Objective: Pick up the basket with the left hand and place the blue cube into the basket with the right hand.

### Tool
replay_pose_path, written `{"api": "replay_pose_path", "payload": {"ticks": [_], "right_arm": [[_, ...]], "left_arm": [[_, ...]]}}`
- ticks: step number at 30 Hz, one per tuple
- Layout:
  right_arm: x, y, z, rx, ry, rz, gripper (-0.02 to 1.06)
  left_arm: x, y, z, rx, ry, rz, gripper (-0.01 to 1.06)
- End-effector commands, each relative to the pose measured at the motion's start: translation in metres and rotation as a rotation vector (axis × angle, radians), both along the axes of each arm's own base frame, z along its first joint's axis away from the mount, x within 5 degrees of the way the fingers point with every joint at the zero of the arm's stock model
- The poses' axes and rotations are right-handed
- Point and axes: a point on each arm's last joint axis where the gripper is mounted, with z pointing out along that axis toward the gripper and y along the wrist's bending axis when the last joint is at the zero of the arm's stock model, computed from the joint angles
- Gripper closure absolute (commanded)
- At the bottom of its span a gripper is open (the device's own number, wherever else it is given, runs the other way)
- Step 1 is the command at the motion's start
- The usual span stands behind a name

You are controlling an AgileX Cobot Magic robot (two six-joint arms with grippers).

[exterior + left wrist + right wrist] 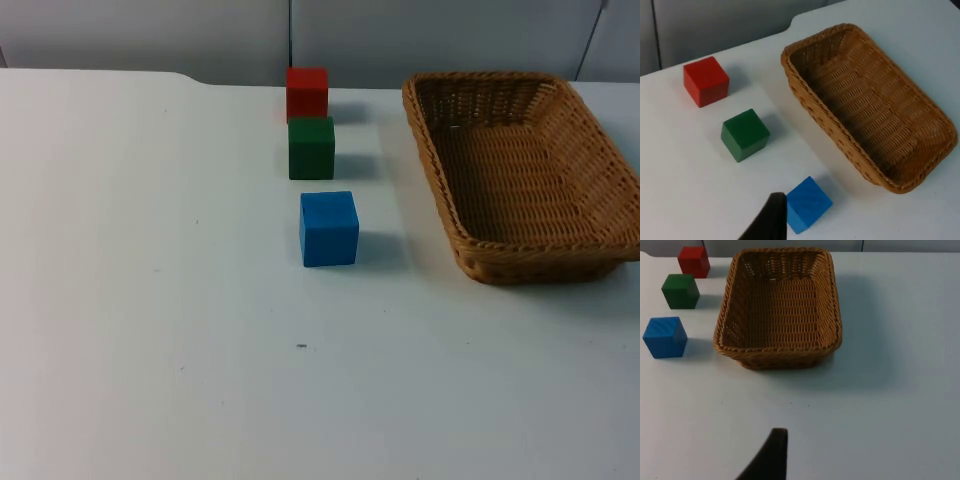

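The blue cube (328, 228) rests on the white table, nearest of a row of three cubes. To its right lies the empty brown wicker basket (530, 265), flat on the table and reaching the picture's right edge. In the left wrist view my left gripper (771, 222) hangs above the table close to the blue cube (807, 203), with the basket (825, 125) beyond it. In the right wrist view my right gripper (772, 455) hovers over bare table off one short end of the basket (726, 300), apart from it, with the blue cube (665, 336) beside the basket.
A green cube (311, 147) and a red cube (306, 93) stand in line behind the blue one, toward the grey partition wall (150, 35). The table's left half and front are bare white surface (150, 330).
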Motion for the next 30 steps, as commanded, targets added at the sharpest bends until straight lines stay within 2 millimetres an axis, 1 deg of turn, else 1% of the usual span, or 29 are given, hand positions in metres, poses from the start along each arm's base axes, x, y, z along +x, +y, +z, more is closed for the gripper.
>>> {"api": "replay_pose_path", "payload": {"ticks": [1, 3, 4, 9, 10, 14, 15, 16, 20, 21, 25, 26, 28, 30], "right_arm": [[0.001, 0.000, -0.001, 0.008, -0.008, -0.009, 0.00], [0.001, 0.000, -0.001, 0.008, -0.008, -0.009, 0.00], [0.001, 0.000, -0.001, 0.008, -0.008, -0.009, 0.00], [0.001, 0.000, -0.001, 0.008, -0.008, -0.009, 0.00], [0.001, 0.000, -0.001, 0.008, -0.008, -0.009, 0.00], [0.001, 0.000, -0.001, 0.008, -0.008, -0.009, 0.00], [0.001, 0.000, -0.001, 0.008, -0.008, -0.009, 0.00], [0.001, 0.000, -0.001, 0.008, -0.008, -0.009, 0.00], [0.001, 0.000, -0.001, 0.008, -0.008, -0.009, 0.00], [0.001, 0.000, -0.001, 0.008, -0.008, -0.009, 0.00], [0.001, 0.000, -0.001, 0.007, -0.006, -0.008, 0.00], [0.001, 0.000, -0.001, 0.007, -0.006, -0.008, 0.00], [0.001, 0.000, -0.001, 0.007, -0.006, -0.008, 0.00], [0.001, 0.000, -0.001, 0.007, -0.006, -0.008, 0.00]], "left_arm": [[0.011, -0.016, -0.008, -0.018, 0.019, -0.018, 0.00], [0.020, -0.029, -0.017, -0.019, 0.042, -0.037, 0.00], [0.020, -0.029, -0.017, -0.019, 0.042, -0.037, 0.00], [0.041, -0.061, -0.039, -0.022, 0.090, -0.073, 0.00], [0.041, -0.061, -0.039, -0.022, 0.090, -0.073, 0.00], [0.054, -0.086, -0.056, -0.027, 0.125, -0.095, 0.00], [0.057, -0.091, -0.059, -0.030, 0.135, -0.097, 0.00], [0.057, -0.091, -0.059, -0.030, 0.135, -0.097, 0.00], [0.067, -0.115, -0.074, -0.036, 0.159, -0.119, 0.00], [0.067, -0.115, -0.074, -0.036, 0.159, -0.119, 0.00], [0.075, -0.142, -0.089, -0.040, 0.185, -0.151, 0.00], [0.075, -0.142, -0.089, -0.040, 0.185, -0.151, 0.00], [0.080, -0.151, -0.096, -0.037, 0.198, -0.147, 0.00], [0.085, -0.158, -0.106, -0.036, 0.220, -0.145, 0.00]]}}
